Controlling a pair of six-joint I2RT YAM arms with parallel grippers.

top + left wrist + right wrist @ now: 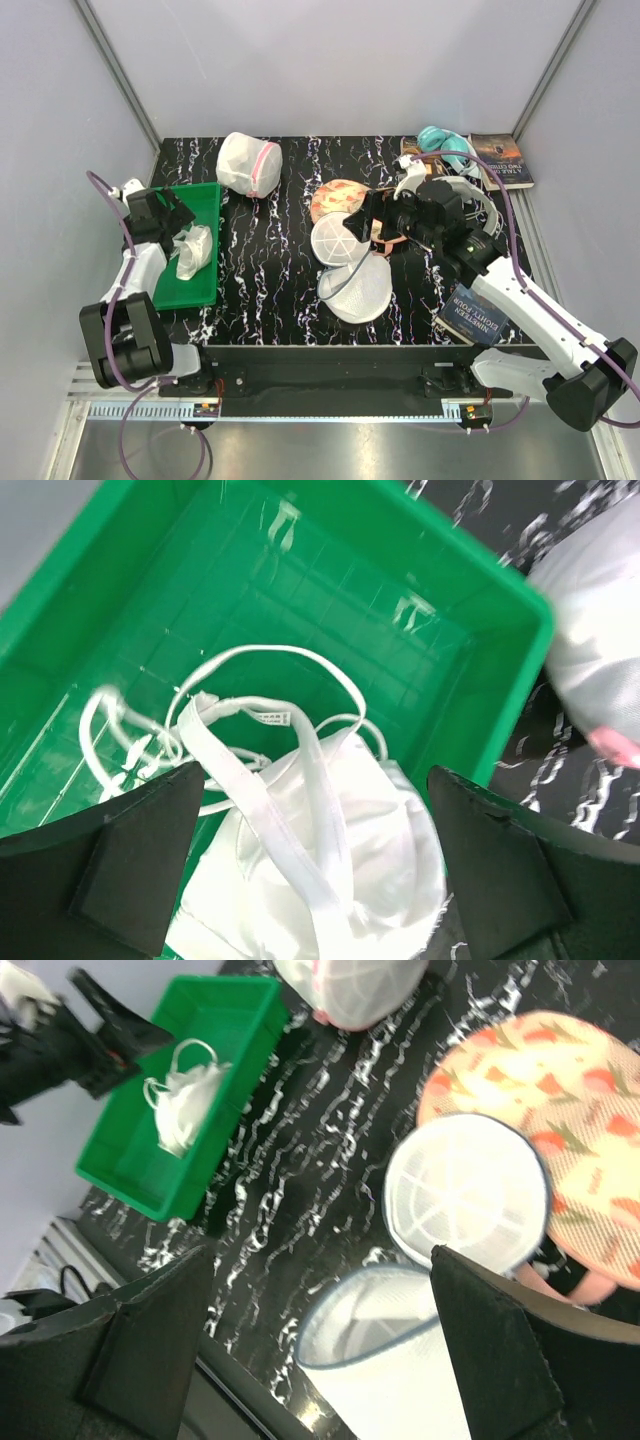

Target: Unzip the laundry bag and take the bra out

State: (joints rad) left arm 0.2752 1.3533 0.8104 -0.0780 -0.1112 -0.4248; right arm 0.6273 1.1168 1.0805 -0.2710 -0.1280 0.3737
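The laundry bag (pixel 357 290) lies unzipped near the front of the worktop (pixel 270 250). Its two mesh halves are spread apart and nothing is visible inside. To its left, the bra (pixel 192 250) lies in the green tray (pixel 205 200), straps loose on the tray floor.

Removal is judged complete, and release into the tray is the step in hand. Only a straight lift of the left arm (pixel 140 250) is called for next, so that the straps are not snagged.

The left arm is reached over the tray with the wrist pitched down. Its jaws are spread wide to either side of the bra, and contact with the fabric cannot be confirmed. The right arm (pixel 450 230) is held above the bag and the floral padded item (pixel 335 195) beyond it, jaws likewise spread and empty. A white mesh pouch with pink trim (pixel 248 163) stands at the far edge.
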